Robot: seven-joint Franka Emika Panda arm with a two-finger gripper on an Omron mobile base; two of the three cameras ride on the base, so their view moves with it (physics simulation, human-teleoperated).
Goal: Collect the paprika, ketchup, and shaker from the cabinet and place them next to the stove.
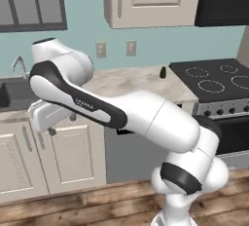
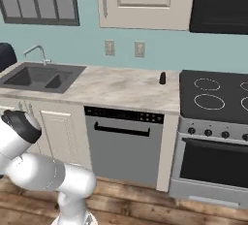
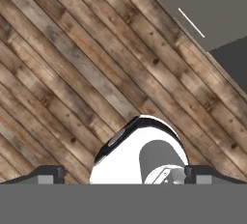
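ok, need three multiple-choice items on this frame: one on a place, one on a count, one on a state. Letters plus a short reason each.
1. Where does the tiny stubby black shaker stand?
A. in the sink
B. on the pale marbled counter just left of the black glass stove
C. on the wooden floor

2. How many pale outlet plates are on the blue wall above the counter?
A. one
B. two
C. four

3. What state is the robot's hand in?
A. open and empty
B. shut on the shaker
C. shut on a cabinet handle

Answers:
1 B: the shaker stands on the counter beside the stove edge.
2 B: two outlet plates sit side by side below the beige wall cabinet.
3 A: the hand shows its finger tips far apart with nothing between them, facing the floor.
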